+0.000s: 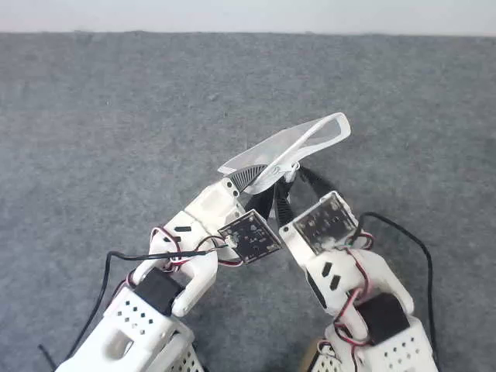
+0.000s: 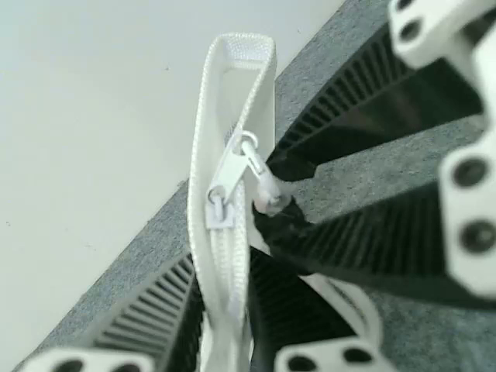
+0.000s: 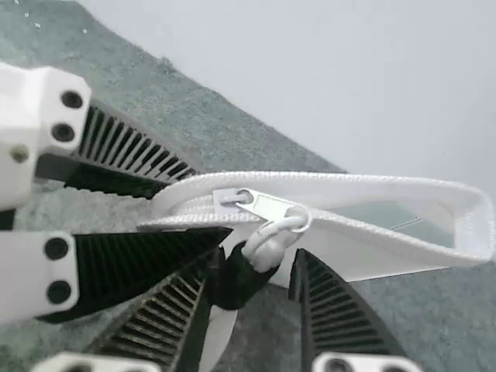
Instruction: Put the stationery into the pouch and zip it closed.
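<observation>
**Concealed or unclear items**
- The pouch point(image 1: 301, 146) is translucent white. Its contents cannot be made out through the wall.
- In the high view, the end of the pouch nearest the arms is covered by both sets of fingers. The zip line cannot be traced there.
- Both arm bases are cut off by the frame edge on the side away from the pouch.

**Pouch and zip**
- The pouch is held clear of the grey table point(image 1: 93, 116), tilted, with its far end higher.
- The slider point(image 3: 232, 199) sits close to the gripped end of the pouch.
- A flat pull tab point(image 3: 271, 208) lies along the zip, and a white cord loop point(image 3: 273, 235) hangs from the tab.
- Between the slider and the gripped end the teeth appear meshed. Beyond the slider the two zip edges stand apart as an open mouth.

**Grippers**
- The left gripper point(image 2: 225, 288) is clamped on the zip edge of the pouch, on the closed side of the slider.
- The right gripper point(image 3: 244, 270) has its black fingertips parted around the cord loop, just beside the slider (the two grippers nearly touch here).

**Surroundings**
- A black cable point(image 1: 404, 234) lies on the table beyond the right arm, well apart from the pouch.
- Red and white wires point(image 1: 172, 246) run along the left arm.
- A pale wall point(image 1: 232, 14) borders the table past the far end of the pouch.
</observation>
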`<action>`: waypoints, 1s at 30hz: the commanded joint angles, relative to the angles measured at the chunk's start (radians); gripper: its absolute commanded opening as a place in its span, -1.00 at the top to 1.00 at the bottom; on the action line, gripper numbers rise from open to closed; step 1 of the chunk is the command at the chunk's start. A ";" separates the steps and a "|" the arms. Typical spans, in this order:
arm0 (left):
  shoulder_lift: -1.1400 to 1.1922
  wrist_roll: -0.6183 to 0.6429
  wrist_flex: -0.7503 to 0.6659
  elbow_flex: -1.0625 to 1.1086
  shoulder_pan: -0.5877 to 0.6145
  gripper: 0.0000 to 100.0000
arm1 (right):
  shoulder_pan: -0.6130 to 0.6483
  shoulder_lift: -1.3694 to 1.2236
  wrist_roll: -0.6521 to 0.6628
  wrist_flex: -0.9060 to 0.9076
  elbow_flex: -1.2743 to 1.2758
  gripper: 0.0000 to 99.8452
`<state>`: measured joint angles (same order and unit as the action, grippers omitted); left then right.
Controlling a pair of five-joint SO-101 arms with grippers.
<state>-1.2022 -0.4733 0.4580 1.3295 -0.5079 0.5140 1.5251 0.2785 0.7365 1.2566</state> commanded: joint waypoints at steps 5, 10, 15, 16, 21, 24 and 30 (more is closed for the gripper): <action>-0.008 -0.003 -0.011 0.005 0.008 0.98 | -0.002 -0.090 0.003 -0.033 -0.078 0.73; -0.008 -0.003 -0.011 0.005 0.008 0.98 | -0.004 -0.099 -0.041 -0.084 -0.074 0.88; -0.008 -0.003 -0.011 0.005 0.008 0.98 | -0.068 -0.101 -0.049 -0.124 -0.074 0.99; -0.008 -0.003 -0.011 0.007 0.008 0.98 | -0.091 -0.101 -0.051 -0.125 -0.075 0.99; -0.008 -0.005 -0.011 0.008 0.008 0.98 | -0.199 -0.099 -0.066 -0.125 -0.109 0.99; -0.008 -0.006 -0.011 0.008 0.008 0.98 | -0.265 -0.101 -0.112 -0.125 -0.130 0.99; -0.008 -0.009 -0.011 0.008 0.008 0.98 | -0.306 -0.101 -0.117 -0.130 -0.158 0.99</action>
<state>-1.2037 -0.4733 0.4534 1.3295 -0.5094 0.2731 1.4316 0.1757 0.6368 1.1830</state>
